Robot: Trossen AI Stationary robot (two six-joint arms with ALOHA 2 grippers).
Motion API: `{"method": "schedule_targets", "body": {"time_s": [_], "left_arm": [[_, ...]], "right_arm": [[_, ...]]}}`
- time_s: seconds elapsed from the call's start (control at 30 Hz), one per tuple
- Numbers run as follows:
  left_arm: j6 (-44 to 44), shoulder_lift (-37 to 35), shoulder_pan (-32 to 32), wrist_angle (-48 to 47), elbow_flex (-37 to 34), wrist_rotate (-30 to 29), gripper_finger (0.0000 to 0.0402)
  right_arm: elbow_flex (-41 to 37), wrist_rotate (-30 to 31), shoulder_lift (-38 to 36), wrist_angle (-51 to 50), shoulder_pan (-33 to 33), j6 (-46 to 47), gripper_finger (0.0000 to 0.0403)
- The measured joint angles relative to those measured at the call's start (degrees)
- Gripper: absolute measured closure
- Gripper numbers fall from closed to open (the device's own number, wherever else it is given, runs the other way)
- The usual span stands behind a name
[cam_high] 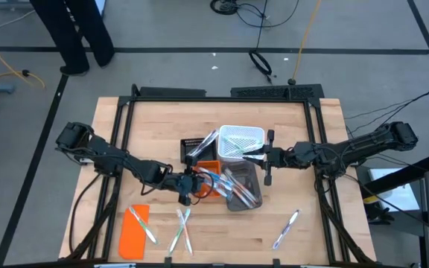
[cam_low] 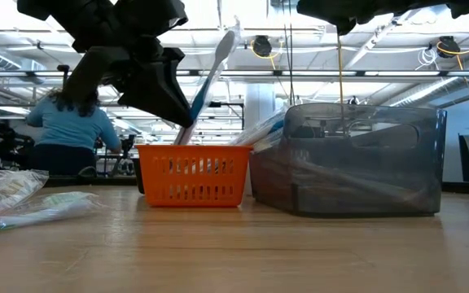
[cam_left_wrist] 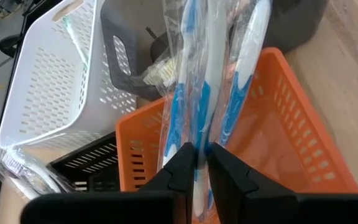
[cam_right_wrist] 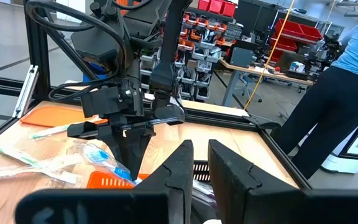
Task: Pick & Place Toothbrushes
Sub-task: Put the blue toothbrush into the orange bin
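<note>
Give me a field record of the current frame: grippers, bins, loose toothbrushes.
left gripper: above the orange plastic mesh basket, clamped on a wrapped blue-and-white toothbrush
right gripper: waiting beside the white perforated plastic basket, nothing in it
grey translucent plastic bin: next to the orange basket, holds several toothbrushes
flat orange rectangular lid: on the table's near left
loose toothbrushes: crossed pair beside the lid, single one at near right
</note>
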Motion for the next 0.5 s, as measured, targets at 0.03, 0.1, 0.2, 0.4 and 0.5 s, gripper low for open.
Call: {"method": "schedule_targets", "body": {"time_s": [0.03, 0.1, 0.2, 0.4, 0.5], "left_arm": [[-0.2, 0.0, 0.0, 0.0, 0.0, 0.0, 0.0354], [-0.5, 0.0, 0.0, 0.0, 0.0, 0.0, 0.0354], [-1.0, 0.0, 0.0, 0.6, 0.0, 0.0, 0.0354], [-3.0, 0.0, 0.0, 2.5, 0.0, 0.1, 0.0328], [-3.5, 0.0, 0.1, 2.5, 0.0, 0.1, 0.0297]], "right_arm": [[0.0, 0.0, 0.0, 0.0, 0.0, 0.0, 0.0360], [0.0, 0.0, 0.0, 0.0, 0.0, 0.0, 0.0360], [0.0, 0.0, 0.0, 0.0, 0.0, 0.0, 0.0360], [0.0, 0.0, 0.0, 0.0, 0.0, 0.0, 0.0360], [0.0, 0.0, 0.0, 0.0, 0.0, 0.0, 0.0360]]}}
